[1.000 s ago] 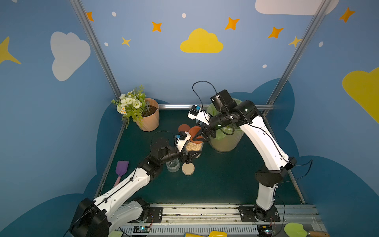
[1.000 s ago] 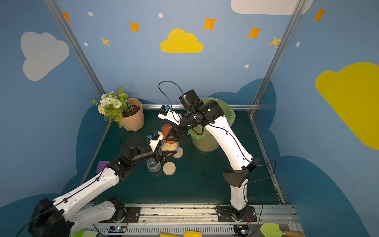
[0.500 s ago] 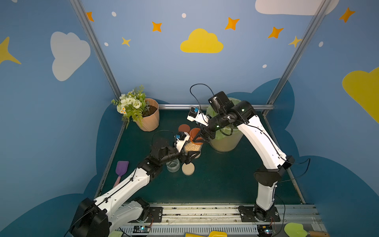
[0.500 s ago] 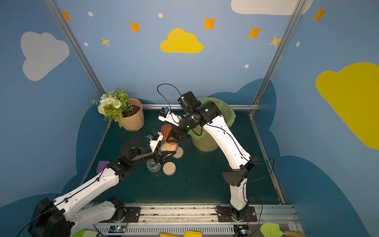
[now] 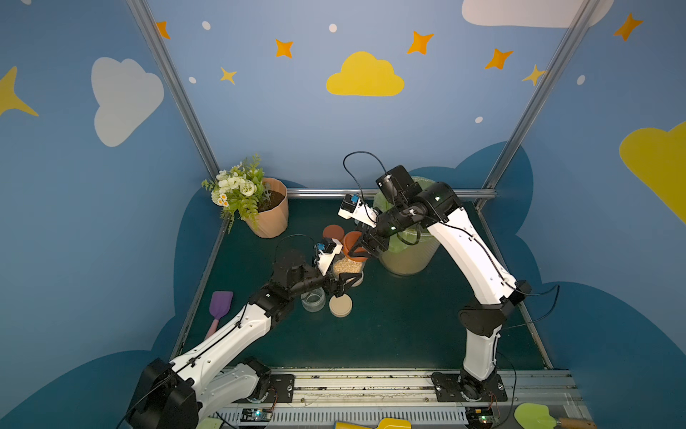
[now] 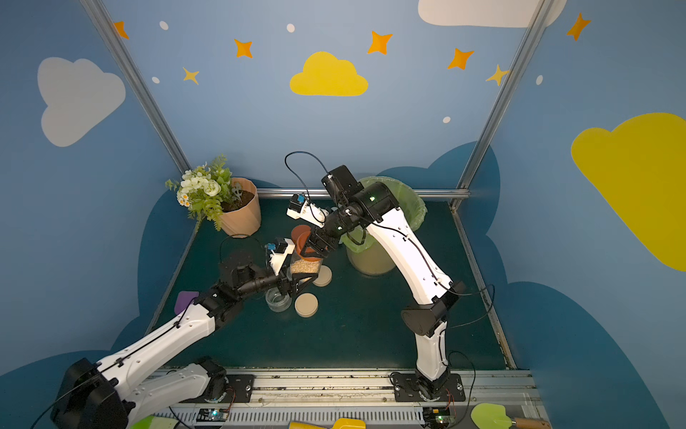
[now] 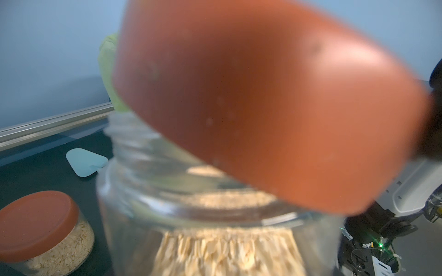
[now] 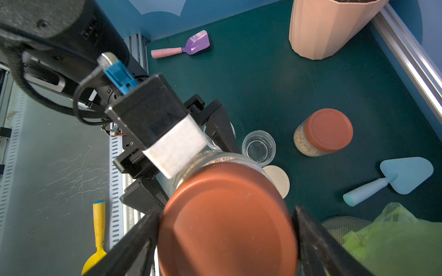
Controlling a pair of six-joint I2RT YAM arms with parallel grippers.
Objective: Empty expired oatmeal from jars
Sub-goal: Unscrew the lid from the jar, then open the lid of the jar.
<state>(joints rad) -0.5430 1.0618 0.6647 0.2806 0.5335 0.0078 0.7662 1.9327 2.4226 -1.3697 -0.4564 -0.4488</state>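
**A:** How far along is the emptying?

**B:** About halfway, I'd judge. Two beige lids point(image 6: 306, 304) lie loose on the bench point(image 5: 389, 334), on the robot-base side of the bin point(image 5: 408, 260), and an empty jar point(image 5: 313, 300) stands with them. In the right wrist view a second clear jar is half hidden behind the left arm's fingers. It looks empty too, but I can't be sure.

**A:** And the one in hand?

**B:** The left end effector point(image 5: 343, 279) is clamped around the held jar point(image 5: 347, 264), just beside the bin, with its oatmeal point(image 7: 227, 251) inside. The right end effector point(image 8: 226, 227) pinches the rust-red lid point(image 7: 263, 95), which is tilted above the threaded mouth, so it looks unscrewed. Nothing has been poured from it.

**A:** What's left?

**B:** Tipping this jar into the bin, then the closed jar point(image 8: 325, 132). That one is full and capped, a little farther from the bin.

**A:** Is there room to move?

**B:** It's tight. The right arm hangs across the bin's mouth and would have to clear out. The jar must also get over the liner-wrapped rim. A blue trowel point(image 8: 404, 176) lies near the bin and the back rail point(image 5: 445, 193) runs just behind it. The open bench is on the bin's robot-base side.
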